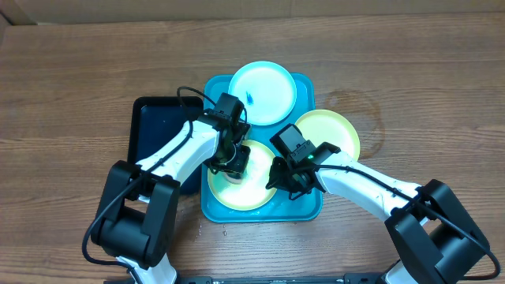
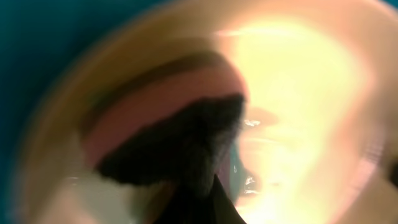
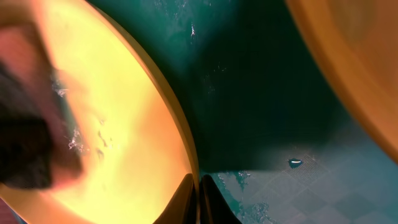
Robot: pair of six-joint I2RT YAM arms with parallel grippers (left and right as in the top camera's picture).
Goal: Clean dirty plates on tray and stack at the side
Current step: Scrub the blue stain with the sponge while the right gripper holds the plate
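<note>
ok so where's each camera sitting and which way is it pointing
Overhead: above the table, facing down on the tray, the plates, the left gripper and right gripper.
Left wrist: on the left arm, close over the near green plate, blurred; its dark fingertip shows.
Right wrist: on the right arm, facing down at that plate's rim and the tray; its shut fingers show.
Shared: both wrist views show that plate.

You have nothing to read here: no text, label, brand, number or sign shows on the plates (image 1: 272, 99), tray (image 1: 217, 88) or counter (image 1: 71, 71).
</note>
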